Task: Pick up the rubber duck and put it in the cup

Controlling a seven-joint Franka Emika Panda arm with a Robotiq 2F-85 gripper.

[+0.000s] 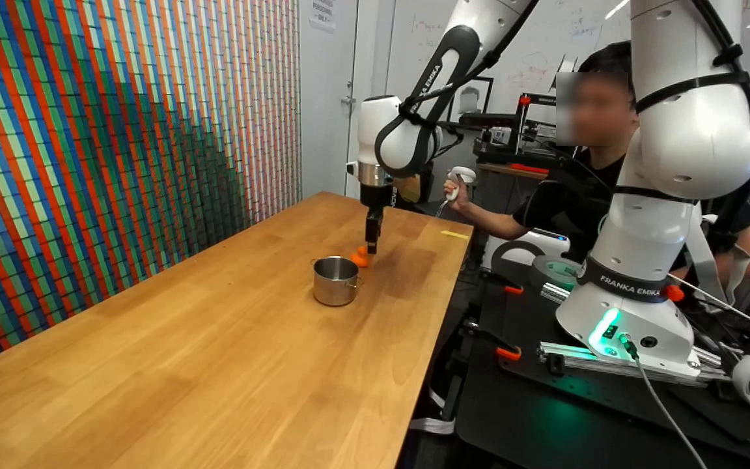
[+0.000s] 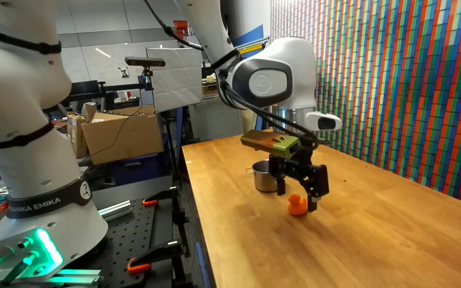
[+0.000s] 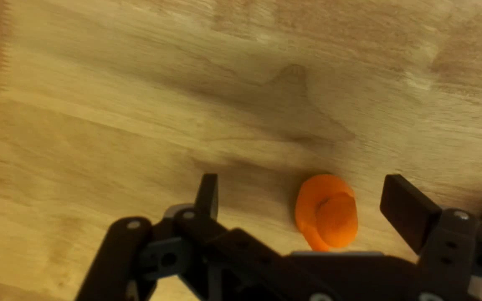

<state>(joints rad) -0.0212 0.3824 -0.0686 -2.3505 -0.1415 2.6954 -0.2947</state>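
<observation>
The gripper [image 3: 301, 184] is spread wide and has hold of nothing. In the wrist view its two black fingers [image 3: 408, 209] reach up from the bottom of the frame, and the orange rubber duck [image 3: 326, 213] shows between them, low and right of centre, with wood visible on both sides of it; the narrower gap is toward the finger at the right. The duck sits upright on the wooden table [image 1: 219, 358] in both exterior views. In an exterior view the cup [image 1: 336, 286], silver-grey metal with small wire handles, stands upright near the middle of the frame, the duck just to its upper right. In an exterior view the white arm [image 2: 294, 76] comes down from the top, the duck is below and right of centre, and a strip of wood parts it from the cup. A striped wall [image 1: 127, 130] fills the left of an exterior view, where a person [image 1: 567, 205], upper right, holds a white controller [image 1: 463, 176].
</observation>
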